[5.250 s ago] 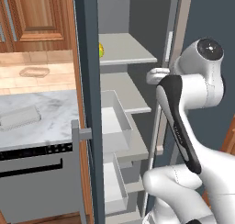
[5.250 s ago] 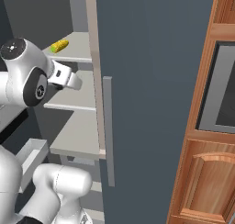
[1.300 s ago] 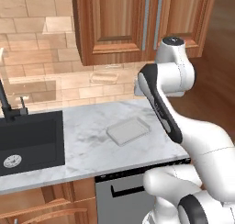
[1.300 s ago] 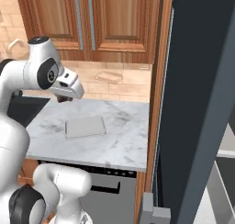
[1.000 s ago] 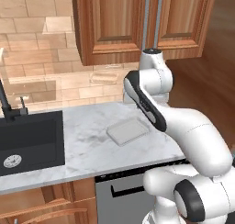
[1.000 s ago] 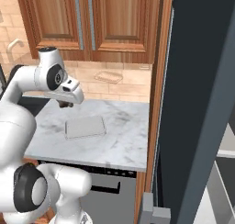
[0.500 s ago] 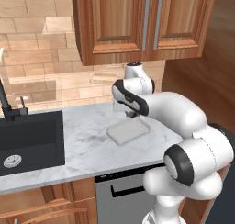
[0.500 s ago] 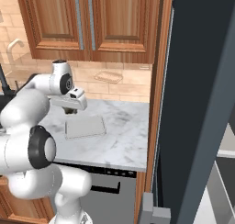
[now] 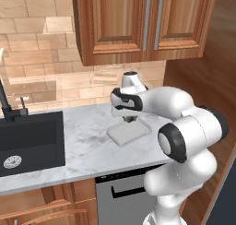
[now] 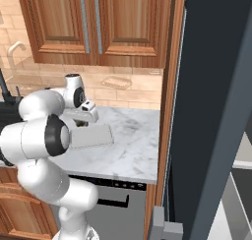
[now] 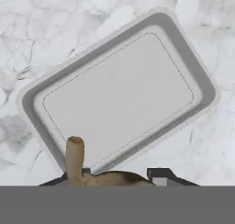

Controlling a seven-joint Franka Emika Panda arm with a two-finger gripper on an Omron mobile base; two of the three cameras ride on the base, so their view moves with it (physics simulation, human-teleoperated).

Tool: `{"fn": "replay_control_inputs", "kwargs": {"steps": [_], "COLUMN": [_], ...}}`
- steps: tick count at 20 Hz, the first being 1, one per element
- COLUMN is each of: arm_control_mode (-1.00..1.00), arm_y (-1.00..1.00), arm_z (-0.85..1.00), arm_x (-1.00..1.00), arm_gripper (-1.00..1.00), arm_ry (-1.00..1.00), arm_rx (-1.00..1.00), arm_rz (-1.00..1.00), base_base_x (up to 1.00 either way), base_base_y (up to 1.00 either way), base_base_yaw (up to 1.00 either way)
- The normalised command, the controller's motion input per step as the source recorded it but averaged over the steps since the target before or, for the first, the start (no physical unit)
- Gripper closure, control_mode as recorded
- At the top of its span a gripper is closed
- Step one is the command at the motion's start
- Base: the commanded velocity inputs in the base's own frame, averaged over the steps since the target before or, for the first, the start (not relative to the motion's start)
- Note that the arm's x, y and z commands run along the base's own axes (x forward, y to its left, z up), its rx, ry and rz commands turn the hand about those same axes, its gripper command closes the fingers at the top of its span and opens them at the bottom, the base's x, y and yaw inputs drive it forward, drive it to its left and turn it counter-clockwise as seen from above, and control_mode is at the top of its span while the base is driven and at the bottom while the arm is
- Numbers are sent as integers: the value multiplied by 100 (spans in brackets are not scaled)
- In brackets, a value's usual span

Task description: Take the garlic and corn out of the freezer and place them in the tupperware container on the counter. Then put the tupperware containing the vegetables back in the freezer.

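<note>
The tupperware container [image 9: 129,131] [image 10: 91,135] [image 11: 119,94] lies flat on the marbled counter [image 9: 78,139] [image 10: 133,148], with nothing inside it. My gripper [image 9: 129,119] [image 10: 83,122] [image 11: 114,179] hangs just above the container and points down at it. It is shut on the garlic [image 11: 75,156], a brownish-tan bulb whose stem sticks up between the fingertips in the hand view. The freezer [image 10: 211,111] stands at the right with its dark door swung open. The corn is out of view.
A black sink [image 9: 27,143] with a dark tap is set into the counter at the left. Wooden wall cabinets [image 9: 138,26] hang above, and a grey appliance front [image 9: 124,192] sits under the counter edge.
The base views have swung from the freezer shelves to the counter. In the last second the arm folded down and brought the gripper low over the container.
</note>
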Motion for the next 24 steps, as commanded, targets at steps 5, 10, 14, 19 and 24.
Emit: {"fn": "replay_control_inputs", "kwargs": {"steps": [5,10,14,19,24], "arm_control_mode": [-100,-100,-100,-100,-100], "arm_y": [1,4,6,12,19], "arm_z": [-64,-56,-37,-23,-18], "arm_x": [24,2,0,17,32], "arm_gripper": [100,100,100,100,100], "arm_ry": [2,0,0,0,0], "arm_rx": [0,0,0,0,0], "arm_rz": [0,0,0,0,0], "base_base_x": [0,0,0,0,0], "base_base_y": [0,0,0,0,0], "base_base_yaw": [0,0,0,0,0]}}
